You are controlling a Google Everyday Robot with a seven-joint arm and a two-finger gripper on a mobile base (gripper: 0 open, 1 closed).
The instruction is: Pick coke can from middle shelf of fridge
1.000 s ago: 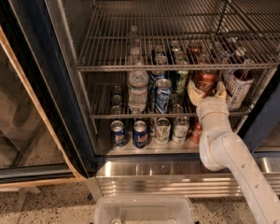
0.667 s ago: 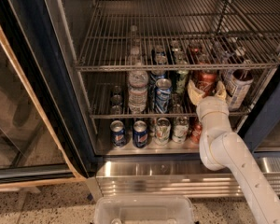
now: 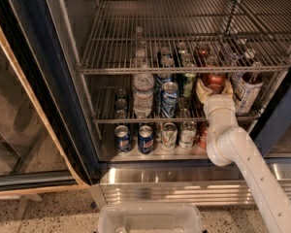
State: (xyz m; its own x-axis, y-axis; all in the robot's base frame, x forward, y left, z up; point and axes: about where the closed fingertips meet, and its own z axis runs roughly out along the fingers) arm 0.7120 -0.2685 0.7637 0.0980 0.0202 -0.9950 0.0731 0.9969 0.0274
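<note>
The fridge (image 3: 58,96) stands open with its wire racks in view. The coke can (image 3: 214,80), red with a silver top, stands upright at the right of the middle shelf (image 3: 111,121). My gripper (image 3: 214,89) reaches in over the shelf's front rail. Its cream fingers (image 3: 201,91) sit at the left and right sides of the can, still part open. The can's lower part is hidden behind my wrist. The can still rests at shelf level.
On the middle shelf are a water bottle (image 3: 143,93), a blue can (image 3: 169,99) and a white-and-brown container (image 3: 245,93) right of the coke can. Pepsi cans (image 3: 145,139) stand on the fridge floor. The upper rack (image 3: 174,70) is close above. A plastic bin (image 3: 150,218) sits below.
</note>
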